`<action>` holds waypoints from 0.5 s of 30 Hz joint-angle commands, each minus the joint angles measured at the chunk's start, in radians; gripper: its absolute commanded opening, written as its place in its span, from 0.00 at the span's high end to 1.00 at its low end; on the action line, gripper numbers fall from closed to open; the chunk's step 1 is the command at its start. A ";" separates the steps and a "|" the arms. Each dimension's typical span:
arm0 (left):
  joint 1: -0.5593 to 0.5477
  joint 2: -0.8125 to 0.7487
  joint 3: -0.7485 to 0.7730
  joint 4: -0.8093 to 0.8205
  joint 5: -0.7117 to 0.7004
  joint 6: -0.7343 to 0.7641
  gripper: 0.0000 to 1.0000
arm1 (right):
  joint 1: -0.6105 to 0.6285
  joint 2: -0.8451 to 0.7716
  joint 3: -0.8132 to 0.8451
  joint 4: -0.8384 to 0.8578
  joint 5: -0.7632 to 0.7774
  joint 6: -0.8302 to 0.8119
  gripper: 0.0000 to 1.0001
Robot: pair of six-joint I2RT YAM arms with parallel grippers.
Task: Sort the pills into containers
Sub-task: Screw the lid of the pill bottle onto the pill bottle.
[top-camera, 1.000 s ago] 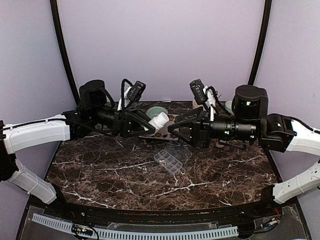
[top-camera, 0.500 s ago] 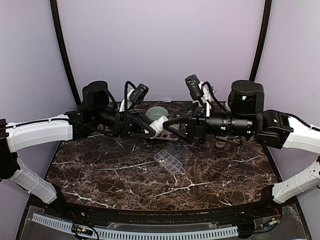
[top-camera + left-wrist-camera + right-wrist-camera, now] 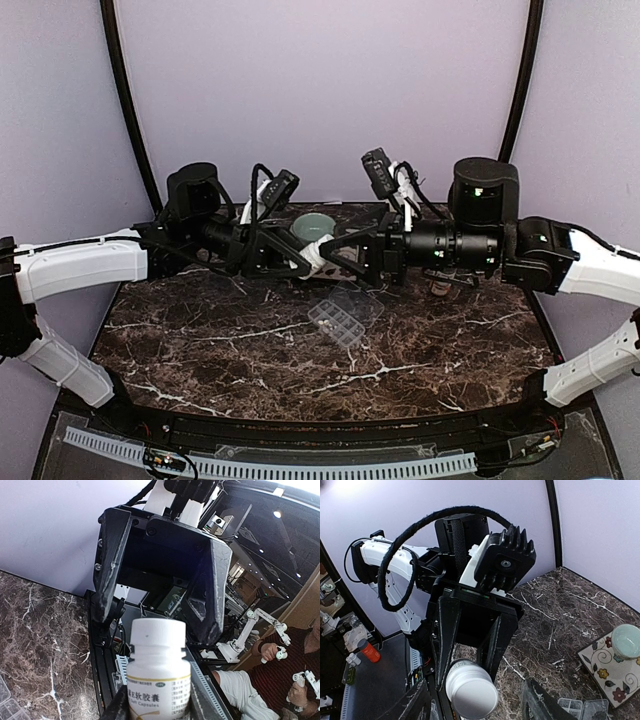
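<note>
My left gripper (image 3: 300, 256) is shut on a small white bottle (image 3: 317, 249) and holds it on its side above the table, cap toward the right arm. In the left wrist view the white bottle (image 3: 158, 672) stands between my left gripper's (image 3: 157, 707) fingers. My right gripper (image 3: 336, 255) is open and faces the cap; in the right wrist view its fingers (image 3: 420, 705) stand wide on either side of the white cap (image 3: 471, 690) without touching it. The clear pill box (image 3: 340, 320) with its containers lies open on the marble below. A few small pills show in it.
A teal cup (image 3: 313, 224) stands on a patterned coaster (image 3: 604, 670) at the back of the table. The pill box (image 3: 582, 707) lies near the coaster. A curved black frame borders the table, with a purple backdrop behind.
My right gripper has moved left, up to the bottle's cap. My left gripper, with the bottle in it, has shifted slightly.
</note>
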 commanded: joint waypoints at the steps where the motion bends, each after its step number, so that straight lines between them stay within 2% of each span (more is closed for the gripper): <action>1: 0.006 -0.003 0.037 0.044 0.032 -0.010 1.00 | -0.009 0.004 0.031 0.037 -0.016 -0.007 0.39; 15: 0.006 -0.001 0.037 0.049 0.039 -0.017 1.00 | -0.014 0.021 0.034 0.042 -0.035 -0.002 0.49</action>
